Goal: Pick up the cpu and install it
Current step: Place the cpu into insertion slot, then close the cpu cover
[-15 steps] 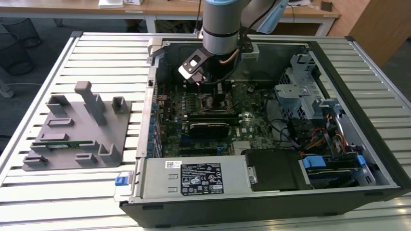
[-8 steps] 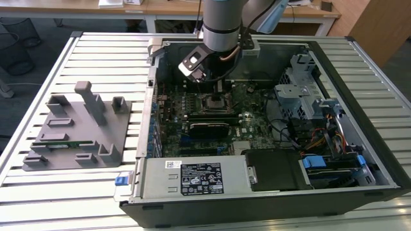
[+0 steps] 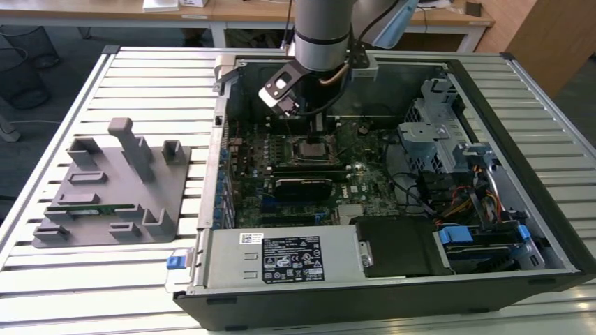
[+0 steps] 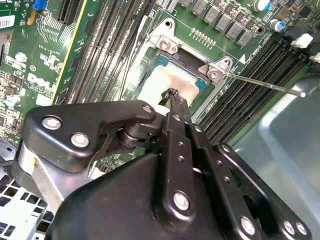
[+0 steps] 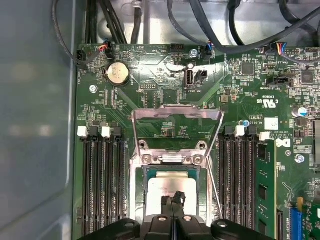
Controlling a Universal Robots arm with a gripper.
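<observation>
The gripper [image 5: 173,199] had its fingers pressed together, with nothing pinched between them. The cpu [image 5: 167,186] lay flat in the socket [image 5: 172,159] directly under the tips, which seemed to touch its silver top. Beyond the tips the metal retention frame [image 5: 177,111] stood open.

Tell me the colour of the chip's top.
Pale silver chip, green rim; clearest in first wrist view.

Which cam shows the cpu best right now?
First wrist view: the cpu sits in the socket seen square-on, the gripper covering one edge. Second wrist view shows it slanted, partly behind the gripper. Exterior view: far off, mostly under the gripper.
</observation>
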